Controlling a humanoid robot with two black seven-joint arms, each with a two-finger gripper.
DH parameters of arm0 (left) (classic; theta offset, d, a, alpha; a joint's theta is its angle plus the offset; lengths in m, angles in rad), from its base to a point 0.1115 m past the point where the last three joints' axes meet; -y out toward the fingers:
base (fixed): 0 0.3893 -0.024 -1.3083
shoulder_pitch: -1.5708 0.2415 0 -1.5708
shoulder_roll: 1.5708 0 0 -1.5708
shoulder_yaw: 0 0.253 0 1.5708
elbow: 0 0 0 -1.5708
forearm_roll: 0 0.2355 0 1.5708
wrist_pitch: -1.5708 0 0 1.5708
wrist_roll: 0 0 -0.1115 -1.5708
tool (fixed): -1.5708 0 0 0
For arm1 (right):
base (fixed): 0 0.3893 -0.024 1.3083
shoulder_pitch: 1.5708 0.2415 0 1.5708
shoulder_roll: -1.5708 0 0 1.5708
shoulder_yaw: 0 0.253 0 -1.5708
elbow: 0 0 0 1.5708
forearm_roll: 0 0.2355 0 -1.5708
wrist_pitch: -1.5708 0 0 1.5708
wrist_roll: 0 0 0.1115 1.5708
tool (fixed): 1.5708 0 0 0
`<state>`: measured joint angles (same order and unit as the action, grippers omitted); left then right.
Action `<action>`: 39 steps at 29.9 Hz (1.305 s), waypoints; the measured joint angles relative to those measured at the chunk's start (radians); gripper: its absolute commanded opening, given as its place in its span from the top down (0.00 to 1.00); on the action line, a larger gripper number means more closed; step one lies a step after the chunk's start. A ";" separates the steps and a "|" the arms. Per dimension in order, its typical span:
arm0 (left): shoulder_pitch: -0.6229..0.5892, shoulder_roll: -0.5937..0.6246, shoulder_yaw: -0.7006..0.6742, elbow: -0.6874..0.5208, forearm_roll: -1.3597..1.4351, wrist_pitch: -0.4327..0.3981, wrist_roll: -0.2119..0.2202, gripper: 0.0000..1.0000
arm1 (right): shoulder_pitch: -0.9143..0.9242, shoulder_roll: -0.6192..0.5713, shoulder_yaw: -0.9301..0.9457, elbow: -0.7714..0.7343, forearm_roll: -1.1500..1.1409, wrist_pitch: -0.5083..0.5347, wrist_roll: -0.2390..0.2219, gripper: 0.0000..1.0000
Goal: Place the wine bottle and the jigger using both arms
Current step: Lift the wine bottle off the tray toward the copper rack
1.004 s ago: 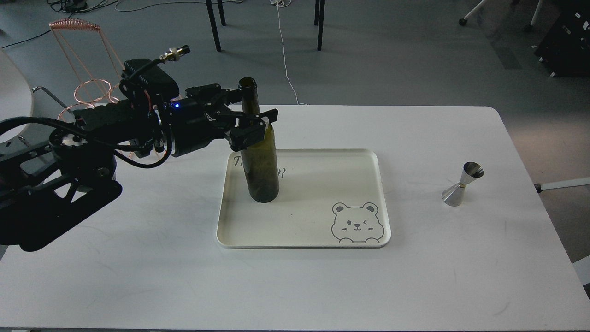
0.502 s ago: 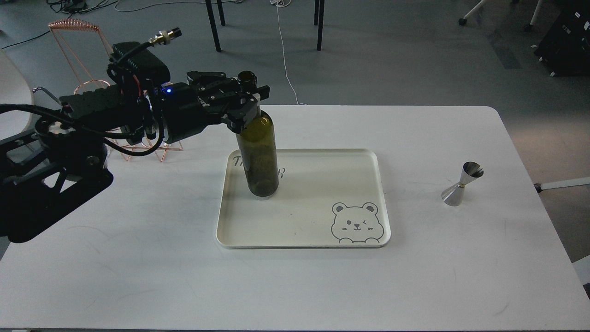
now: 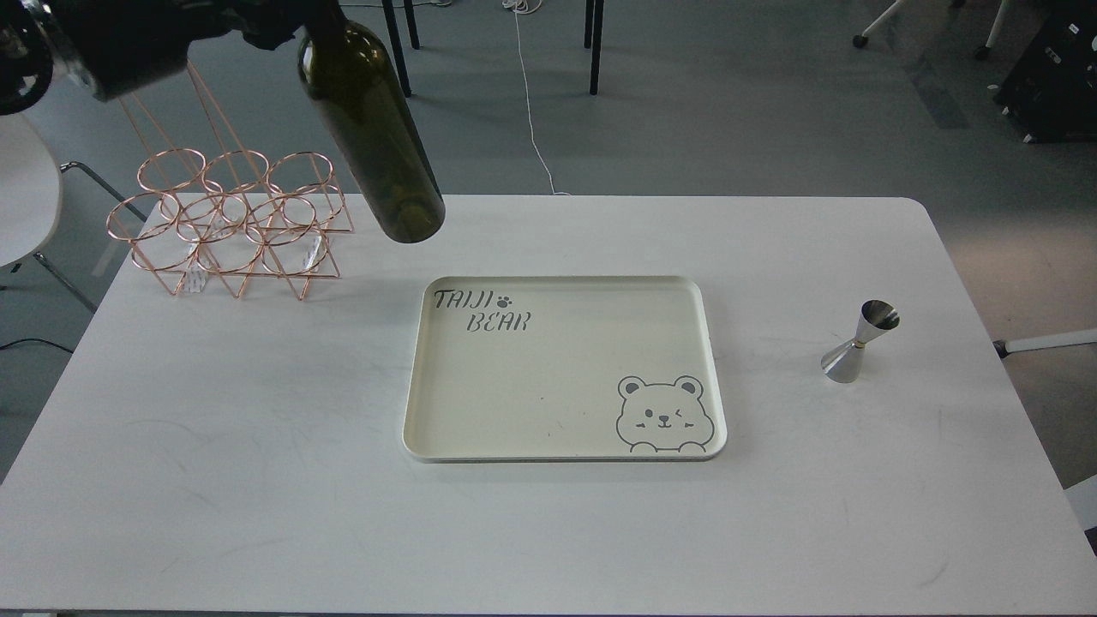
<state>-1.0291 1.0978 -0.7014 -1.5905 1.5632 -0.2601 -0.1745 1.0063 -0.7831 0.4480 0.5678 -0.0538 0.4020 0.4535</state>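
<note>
The wine bottle, dark olive-green glass, hangs tilted in the air above the table's far left, its base toward the tray and its neck cut off by the top edge. My left gripper holds it up by the upper part at the top left corner, with the fingers largely out of frame. The jigger, small and silver, stands on the table at the right, apart from the tray. My right gripper is out of view.
A cream tray with a bear drawing lies at the table's centre with nothing on it. A copper wire rack stands at the far left, just below and left of the bottle. Chair legs stand on the floor beyond the table.
My left arm has lifted the bottle off the tray's far-left corner and carried it up and to the left. The bottle is now tilted in the air. The jigger has not moved.
</note>
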 measured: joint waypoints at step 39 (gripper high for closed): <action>-0.003 -0.149 0.141 0.521 0.032 0.101 -0.051 0.88 | 0.035 -0.007 -0.001 0.004 0.000 0.021 -0.001 0.03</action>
<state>-1.0316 0.9489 -0.5608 -1.0700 1.5947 -0.1587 -0.2257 1.0415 -0.7899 0.4467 0.5719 -0.0537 0.4234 0.4524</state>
